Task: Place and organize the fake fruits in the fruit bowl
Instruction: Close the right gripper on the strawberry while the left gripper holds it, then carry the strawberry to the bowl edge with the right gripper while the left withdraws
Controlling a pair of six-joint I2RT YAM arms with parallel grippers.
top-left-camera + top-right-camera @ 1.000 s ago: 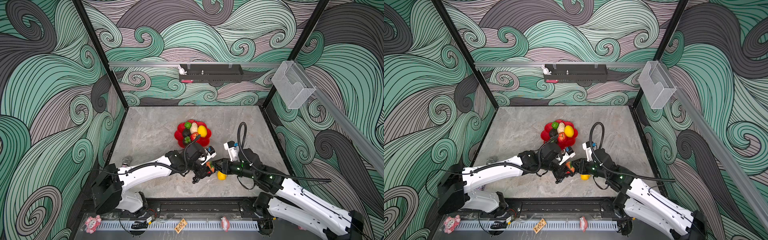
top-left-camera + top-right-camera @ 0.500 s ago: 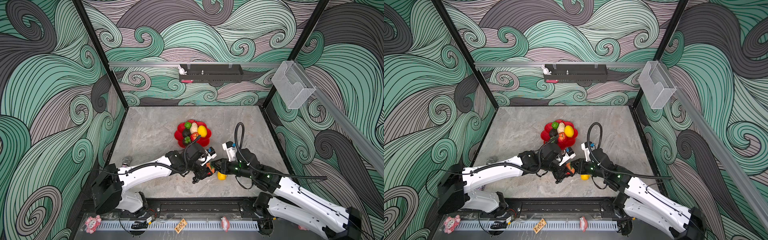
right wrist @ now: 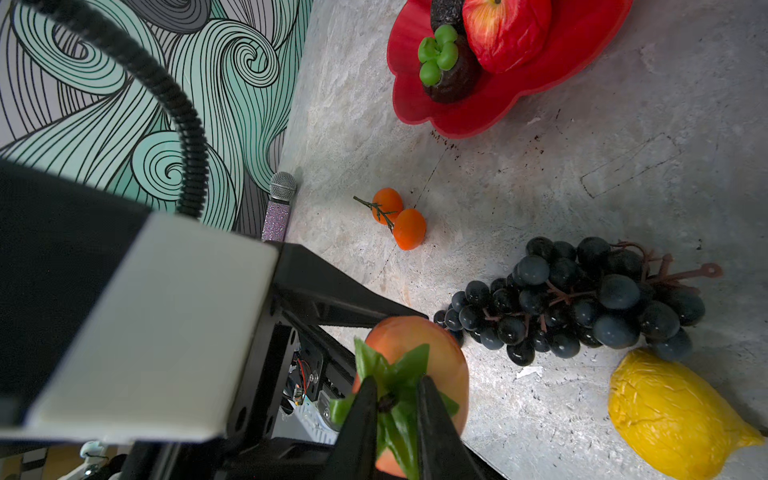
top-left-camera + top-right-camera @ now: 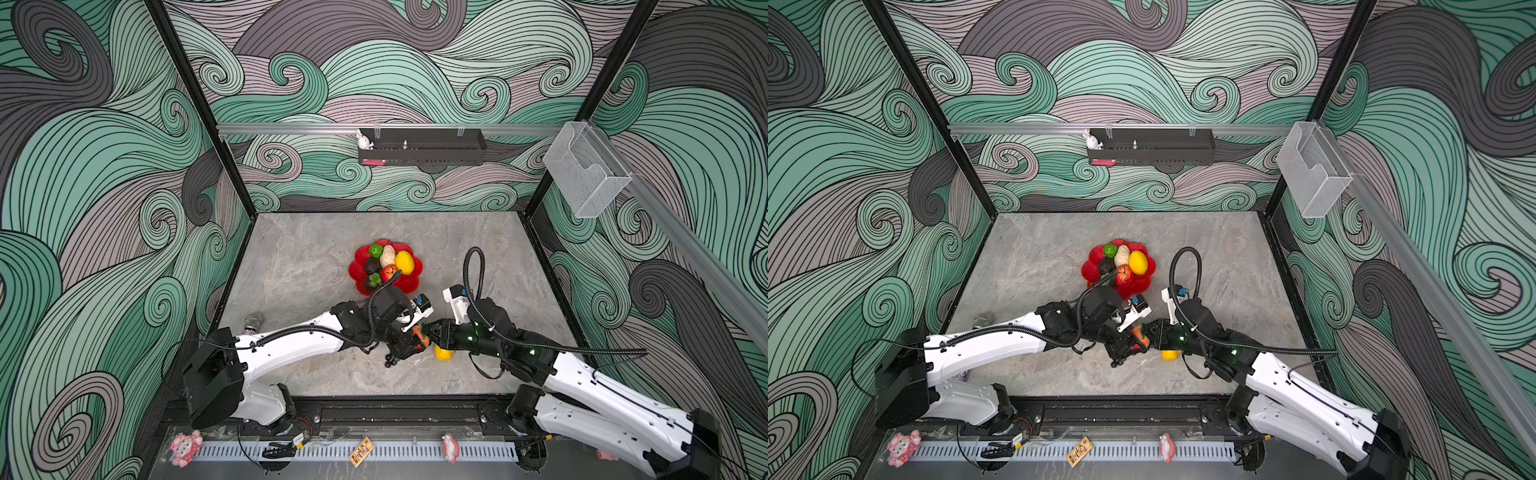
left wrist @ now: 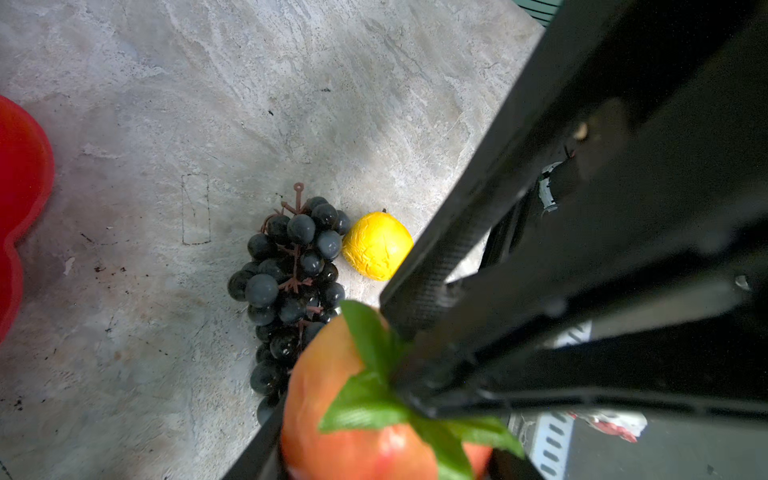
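My left gripper (image 4: 414, 340) is shut on an orange-red fruit (image 5: 332, 415) with green leaves, held well above the table. From the opposite side my right gripper (image 3: 392, 399) pinches that fruit's leafy stem between its narrow fingers. Below them on the table lie a black grape bunch (image 3: 582, 299), a yellow lemon (image 3: 673, 411) and two tiny oranges (image 3: 399, 216). The red fruit bowl (image 4: 357, 270) farther back holds a lime, pear, lemon, avocado, apple (image 3: 507, 29) and mangosteen (image 3: 449, 70).
A small glittery toy microphone (image 3: 280, 208) lies by the left wall. Pink toy figures (image 4: 185, 446) sit on the front rail. A black shelf (image 4: 422, 147) hangs on the back wall and a clear bin (image 4: 582, 178) on the right wall.
My right arm has moved down slightly at the fruit in my left gripper, and its fingers have narrowed onto the leaves. The left arm has stayed still.
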